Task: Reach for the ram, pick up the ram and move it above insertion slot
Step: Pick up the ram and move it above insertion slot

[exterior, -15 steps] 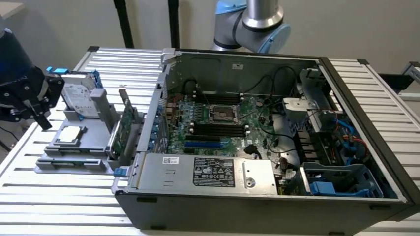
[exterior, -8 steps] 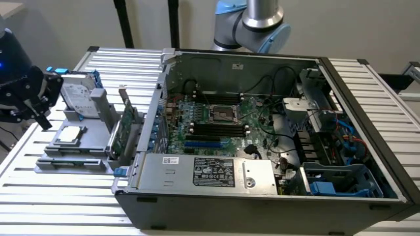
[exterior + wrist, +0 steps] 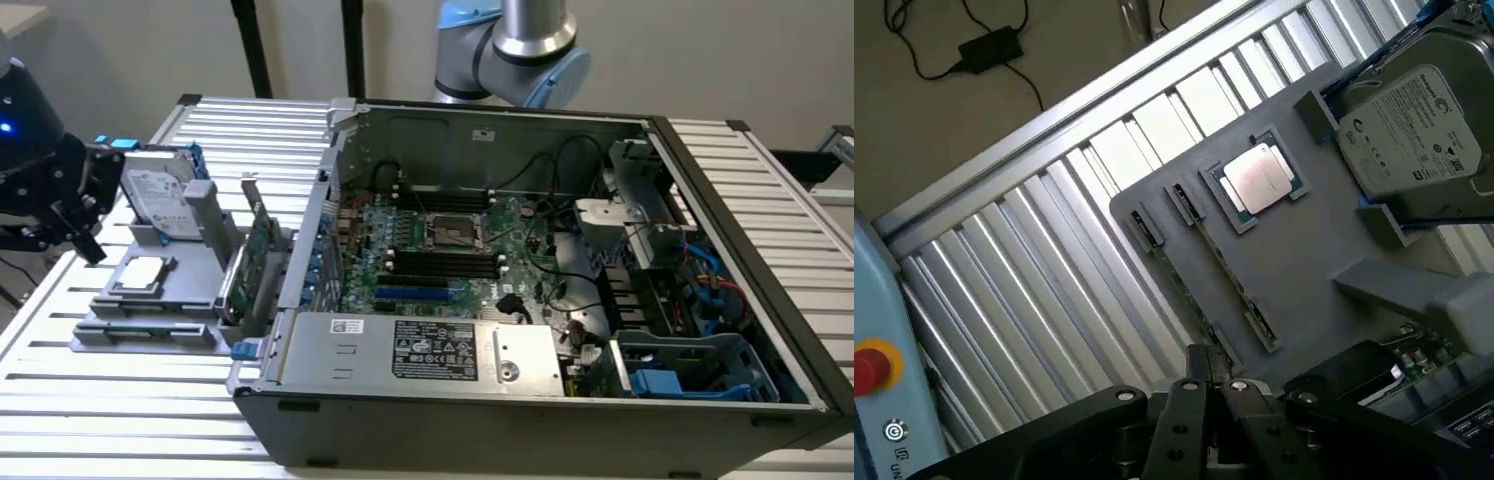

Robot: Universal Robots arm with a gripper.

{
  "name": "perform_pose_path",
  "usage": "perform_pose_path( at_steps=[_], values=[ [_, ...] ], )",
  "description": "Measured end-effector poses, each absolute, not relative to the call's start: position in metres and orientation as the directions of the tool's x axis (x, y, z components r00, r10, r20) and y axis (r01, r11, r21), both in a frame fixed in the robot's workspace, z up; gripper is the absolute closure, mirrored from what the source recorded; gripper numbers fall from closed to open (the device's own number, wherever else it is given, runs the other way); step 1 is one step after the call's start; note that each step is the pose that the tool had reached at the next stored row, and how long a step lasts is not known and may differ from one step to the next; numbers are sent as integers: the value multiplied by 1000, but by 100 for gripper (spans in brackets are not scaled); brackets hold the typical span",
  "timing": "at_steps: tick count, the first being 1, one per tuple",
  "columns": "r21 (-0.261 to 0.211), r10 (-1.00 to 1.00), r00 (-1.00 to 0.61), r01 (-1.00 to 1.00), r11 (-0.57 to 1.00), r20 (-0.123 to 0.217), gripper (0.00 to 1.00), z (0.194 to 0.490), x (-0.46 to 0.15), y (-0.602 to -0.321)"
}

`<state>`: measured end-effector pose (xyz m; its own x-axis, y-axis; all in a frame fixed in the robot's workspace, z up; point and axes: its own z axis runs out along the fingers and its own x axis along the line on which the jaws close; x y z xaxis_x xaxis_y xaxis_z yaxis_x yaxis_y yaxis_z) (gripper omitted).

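Observation:
The ram is a thin green stick standing on edge in a groove of the grey holder, between dark end clips. My gripper hovers above the holder's near end, fingers pressed together and holding nothing. In the exterior view the gripper hangs at the far left, beside the grey holder. The black insertion slots run across the motherboard inside the open computer case, well off to the exterior view's right of the gripper.
The holder also carries a silver hard drive, a processor chip and an upright green expansion card. Ribbed metal table slats surround the holder. A red button sits beside the table. Cables and a drive cage fill the case's right side.

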<state>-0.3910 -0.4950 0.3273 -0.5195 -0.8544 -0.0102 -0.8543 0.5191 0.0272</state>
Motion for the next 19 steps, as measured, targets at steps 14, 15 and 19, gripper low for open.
perform_pose_path(
  at_steps=[14,15,19],
  values=[
    [23,-958,-287,-958,287,-12,89,327,-391,-495],
    [22,-963,-269,-963,269,-12,89,327,-391,-495],
    [21,-980,-199,-980,199,-13,89,327,-391,-495]
  ],
)
